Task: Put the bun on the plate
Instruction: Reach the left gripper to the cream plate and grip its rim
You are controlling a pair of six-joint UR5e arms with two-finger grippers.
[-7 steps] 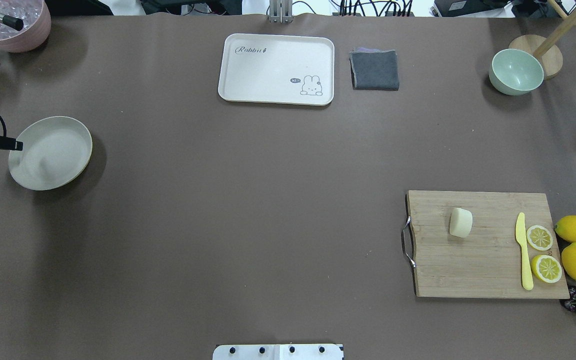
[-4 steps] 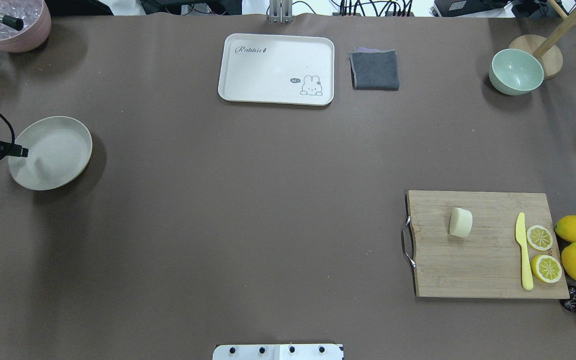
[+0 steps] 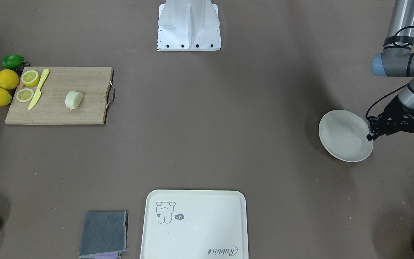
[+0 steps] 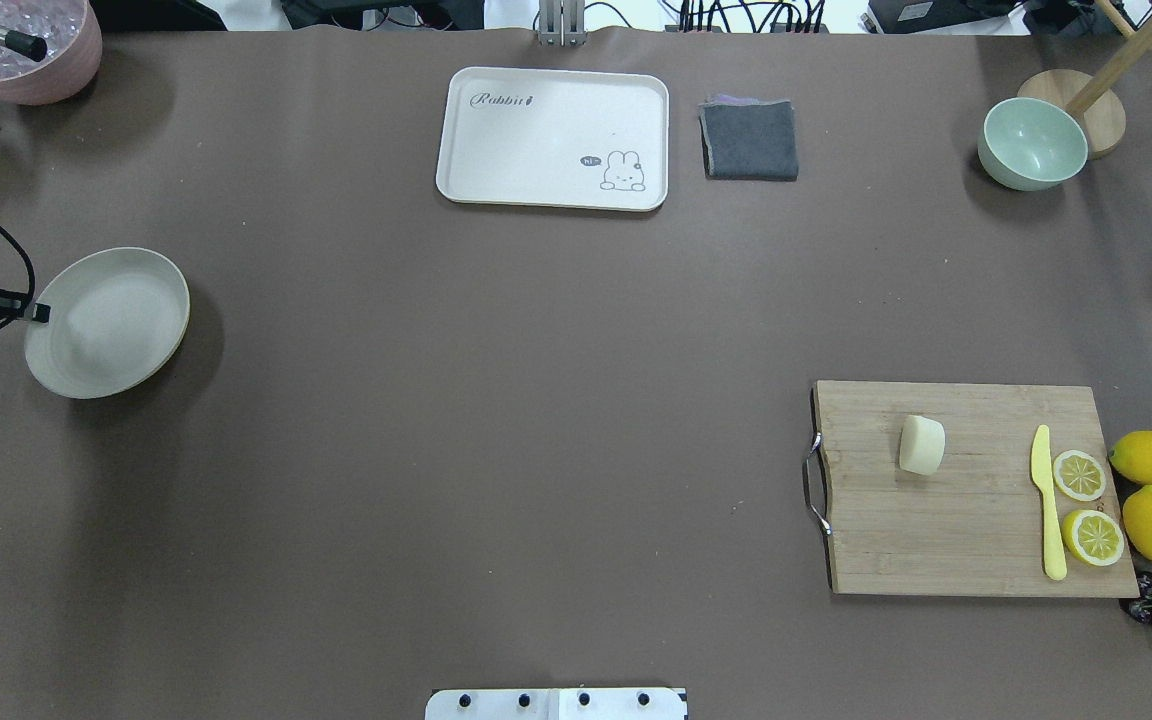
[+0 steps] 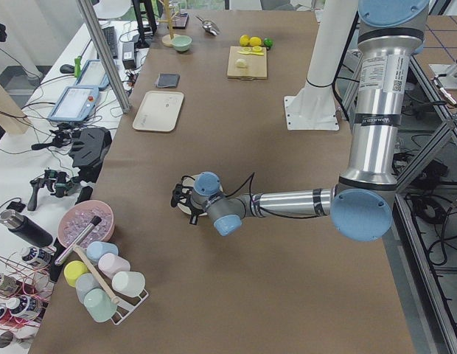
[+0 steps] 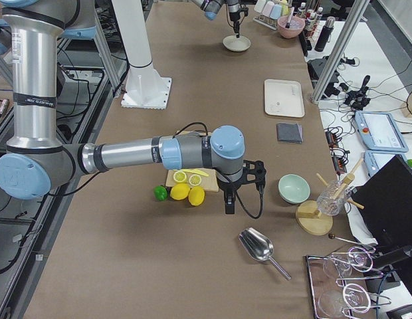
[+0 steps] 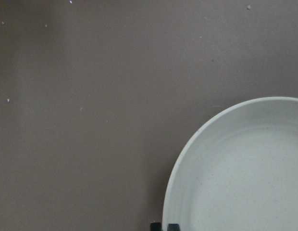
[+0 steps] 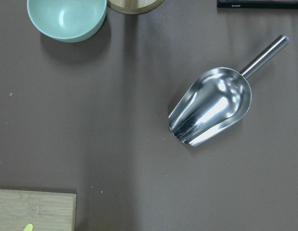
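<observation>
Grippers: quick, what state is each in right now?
Left gripper: closed on the rim of the plate.
Right gripper: empty; whether it is open or closed cannot be told.

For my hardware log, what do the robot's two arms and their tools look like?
Both arms, left arm and right arm, are silver metal tubes with rounded grey joints and pale blue caps. The left arm's upright tube bears a white printed label. A black cable loops along each wrist to a black two-finger tool: left tool, right tool.
</observation>
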